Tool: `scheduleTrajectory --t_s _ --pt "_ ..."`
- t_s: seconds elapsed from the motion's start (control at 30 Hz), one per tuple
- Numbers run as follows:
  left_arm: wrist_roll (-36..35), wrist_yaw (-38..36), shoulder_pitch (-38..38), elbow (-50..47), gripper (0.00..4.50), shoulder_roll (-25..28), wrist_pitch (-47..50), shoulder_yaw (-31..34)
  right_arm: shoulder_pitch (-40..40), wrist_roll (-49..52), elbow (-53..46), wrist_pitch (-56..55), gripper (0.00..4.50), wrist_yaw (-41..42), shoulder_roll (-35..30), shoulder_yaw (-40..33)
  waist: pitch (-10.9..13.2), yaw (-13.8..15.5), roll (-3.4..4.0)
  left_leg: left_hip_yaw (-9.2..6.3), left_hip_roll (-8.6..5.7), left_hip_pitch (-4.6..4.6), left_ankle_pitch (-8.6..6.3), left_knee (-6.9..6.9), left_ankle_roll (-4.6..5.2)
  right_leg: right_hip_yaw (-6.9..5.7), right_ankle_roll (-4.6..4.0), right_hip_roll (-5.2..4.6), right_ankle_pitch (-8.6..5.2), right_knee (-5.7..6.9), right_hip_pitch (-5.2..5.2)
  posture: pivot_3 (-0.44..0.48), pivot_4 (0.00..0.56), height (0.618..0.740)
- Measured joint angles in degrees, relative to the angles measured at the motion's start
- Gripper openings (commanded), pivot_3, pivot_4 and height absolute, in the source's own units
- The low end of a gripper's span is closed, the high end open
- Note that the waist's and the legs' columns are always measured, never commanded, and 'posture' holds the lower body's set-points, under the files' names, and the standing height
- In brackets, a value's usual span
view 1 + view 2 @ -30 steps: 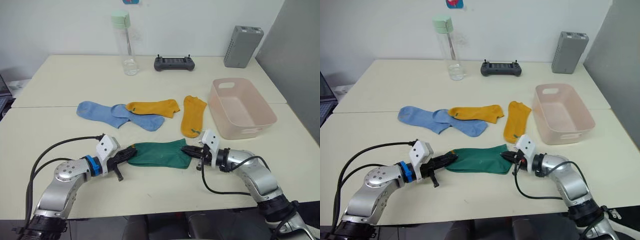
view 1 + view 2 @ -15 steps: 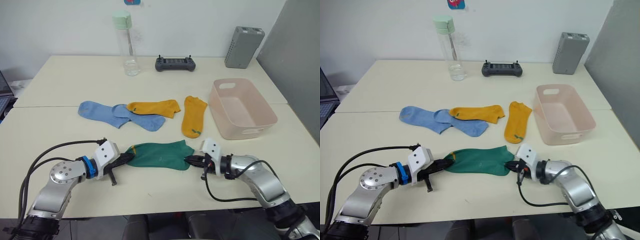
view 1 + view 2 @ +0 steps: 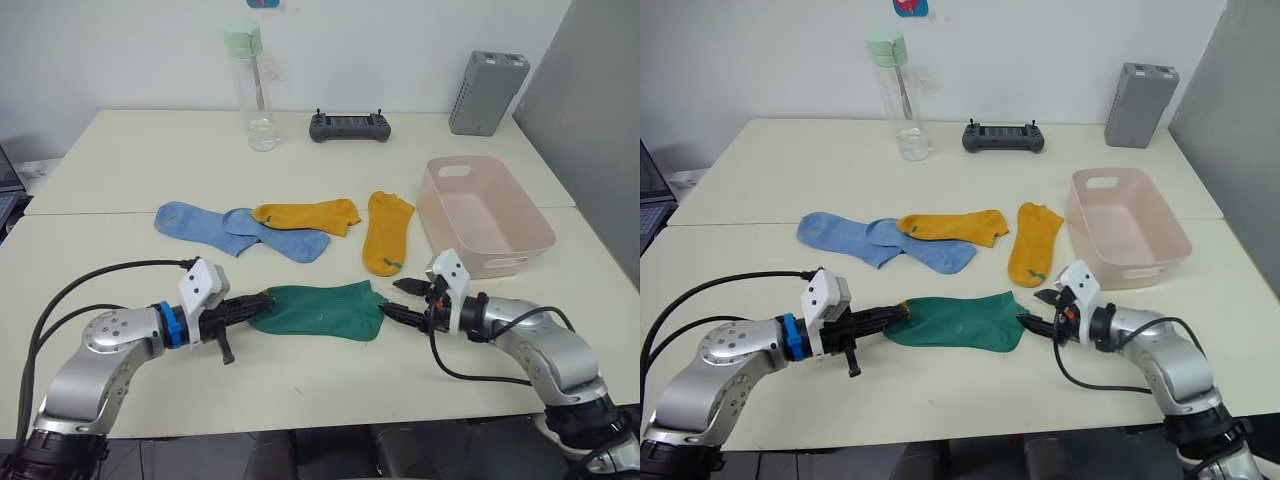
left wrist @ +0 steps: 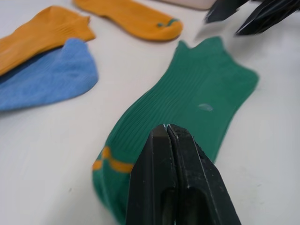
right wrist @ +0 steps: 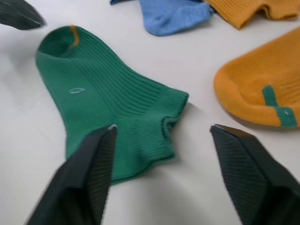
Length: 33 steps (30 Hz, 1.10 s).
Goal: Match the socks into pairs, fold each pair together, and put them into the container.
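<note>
The green pair (image 3: 958, 322) lies flat on the worktop (image 3: 760, 180) near the front edge — stacked, not yet folded. The left gripper (image 3: 902, 313) has its fingers shut, empty, just above the toe end at 9 o'clock; the right gripper (image 3: 1040, 308) stands released just off the cuff at 3 o'clock. Next — likely regrasp the cuff and fold it over toward the toe, then carry it to the tub (image 3: 1127, 230) at 2 o'clock.
</note>
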Motion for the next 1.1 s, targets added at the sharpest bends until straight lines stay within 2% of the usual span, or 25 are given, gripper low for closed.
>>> scheduleTrajectory --t_s 0.2,0.33,0.37,0.5,0.67,0.93,1.1 --pt "-0.5 -1.6 -4.7 -0.6 0.00 1.7 1.0 -0.2 -4.0 -1.5 3.6 2.6 4.46 0.5 0.4 4.4 0.0 -0.1 0.01 0.03 0.00 0.00 0.00 0.02 0.00 0.02 0.04 0.00 0.02 0.00 0.01 0.000 0.150 0.740" --pt "1.0 -2.1 -4.9 0.7 0.00 1.7 -0.2 -1.6 -4.7 -0.9 3.6 4.8 3.70 0.4 0.6 4.5 0.0 -0.1 0.00 -0.02 0.02 0.00 0.00 0.00 0.00 -0.03 0.04 0.04 0.02 0.01 0.00 0.000 0.150 0.740" --pt "1.2 -2.4 -4.8 0.9 0.00 1.7 -0.2 -1.6 -4.6 -0.6 3.2 5.7 3.20 0.4 0.7 4.3 0.0 -0.1 0.00 -0.03 0.02 0.00 0.00 -0.02 0.00 -0.03 0.04 0.04 0.02 0.01 0.00 0.000 0.150 0.740" --pt "1.3 -2.8 -4.7 0.9 0.00 1.6 -0.1 -1.6 -3.8 3.5 2.8 10.3 1.80 0.1 2.9 2.3 0.0 -0.1 0.00 -0.03 0.02 -0.02 0.00 -0.02 0.00 -0.03 0.04 0.04 0.02 0.01 0.00 0.000 0.150 0.740" --pt "1.8 -3.0 -4.7 1.0 0.00 1.3 -0.2 -2.3 -3.5 4.8 2.7 12.5 0.03 0.7 2.0 2.2 0.0 0.0 0.01 -0.03 0.01 -0.02 0.00 0.00 0.00 -0.02 0.05 0.03 0.02 0.01 0.00 0.000 0.150 0.740" --pt "2.9 -3.9 -5.8 1.0 0.00 -0.5 -0.3 -6.0 -5.6 6.0 6.6 12.6 0.03 3.0 -1.3 -0.1 0.0 0.0 0.03 -0.02 -0.01 -0.03 0.00 0.02 0.00 0.00 0.09 0.03 0.05 0.01 0.01 0.000 0.150 0.740" --pt "7.2 -3.4 -10.3 3.5 0.00 -5.0 -2.3 -13.1 -9.5 6.0 11.4 11.7 0.03 8.7 -4.7 0.0 0.0 0.1 0.02 -0.03 -0.02 -0.03 0.00 0.09 0.00 -0.01 0.13 0.05 0.08 0.01 0.05 0.000 0.150 0.740"
